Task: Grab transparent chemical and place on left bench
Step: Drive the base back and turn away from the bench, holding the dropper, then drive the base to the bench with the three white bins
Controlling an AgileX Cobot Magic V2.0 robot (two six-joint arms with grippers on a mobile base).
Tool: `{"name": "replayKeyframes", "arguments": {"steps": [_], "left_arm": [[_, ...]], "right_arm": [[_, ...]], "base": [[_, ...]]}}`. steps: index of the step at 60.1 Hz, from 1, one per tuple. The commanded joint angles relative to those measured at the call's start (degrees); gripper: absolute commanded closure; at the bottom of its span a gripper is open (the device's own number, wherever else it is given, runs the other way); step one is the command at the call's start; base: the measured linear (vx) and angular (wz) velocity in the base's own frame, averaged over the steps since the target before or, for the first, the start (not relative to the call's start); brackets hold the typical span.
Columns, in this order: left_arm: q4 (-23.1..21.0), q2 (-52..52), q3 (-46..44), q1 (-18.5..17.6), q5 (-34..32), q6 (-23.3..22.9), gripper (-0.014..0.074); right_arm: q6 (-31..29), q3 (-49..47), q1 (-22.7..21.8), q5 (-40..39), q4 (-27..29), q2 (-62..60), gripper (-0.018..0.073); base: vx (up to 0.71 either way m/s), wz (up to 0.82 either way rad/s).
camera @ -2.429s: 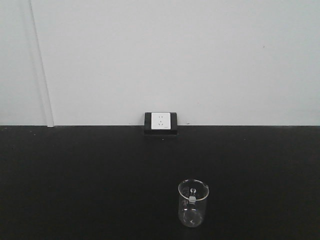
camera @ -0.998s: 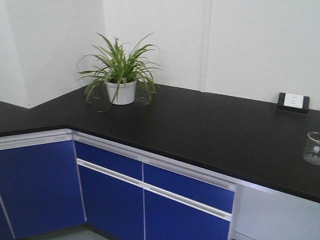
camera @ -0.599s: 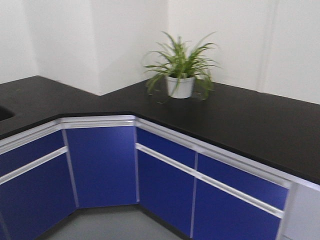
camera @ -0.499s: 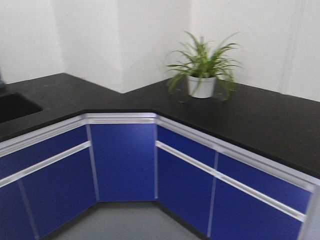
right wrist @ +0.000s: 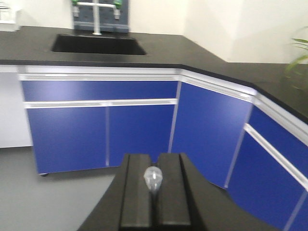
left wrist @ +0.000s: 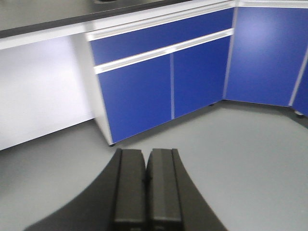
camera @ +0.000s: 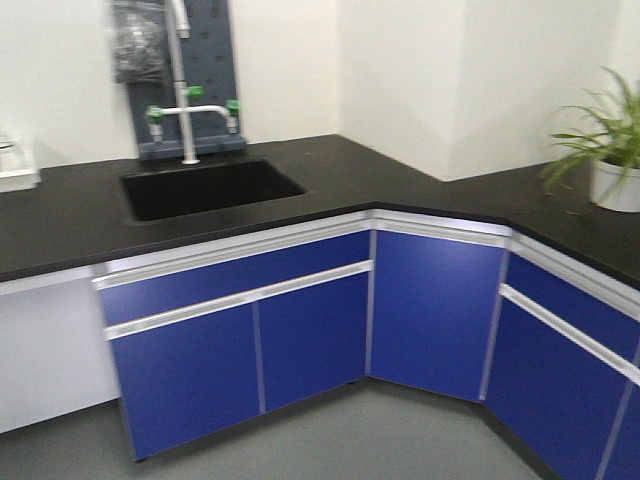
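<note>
The transparent chemical (right wrist: 153,179), a clear pipette, shows only its rounded bulb, sticking up between the shut fingers of my right gripper (right wrist: 154,166); its stem is hidden between the pads. The left bench (camera: 60,225) is a black countertop over dark blue cabinet fronts, with a built-in black sink (camera: 205,187); it also shows in the right wrist view (right wrist: 159,53). My right gripper hangs in front of the bench, above counter height. My left gripper (left wrist: 146,159) is shut and empty, over the grey floor facing the blue cabinets (left wrist: 159,82). Neither gripper shows in the front view.
A white tap with green handles (camera: 185,110) stands behind the sink on a grey pegboard. A white bin (camera: 15,165) sits at the counter's far left. A potted plant (camera: 610,160) stands on the right counter. Grey floor (camera: 330,430) lies in front of the cabinets.
The front view has swung left from the counter with the socket and beaker, past the plant corner, to the bench with the sink.
</note>
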Motion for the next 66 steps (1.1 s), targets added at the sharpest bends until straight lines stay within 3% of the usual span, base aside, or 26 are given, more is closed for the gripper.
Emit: {"name": "replayKeyframes", "arguments": {"steps": [1, 66], "left_arm": [[0.0, -1.1, 0.9, -0.1, -4.5, -0.4, 0.0600], [0.0, -1.1, 0.9, -0.1, -4.5, -0.4, 0.0600]], "right_arm": [[-0.4, -1.7, -0.1, -4.5, -0.8, 0.1, 0.0561], [-0.4, -1.7, -0.1, -4.5, -0.8, 0.1, 0.0561]], "base": [[-0.15, 0.57], [-0.01, 0.46]]}}
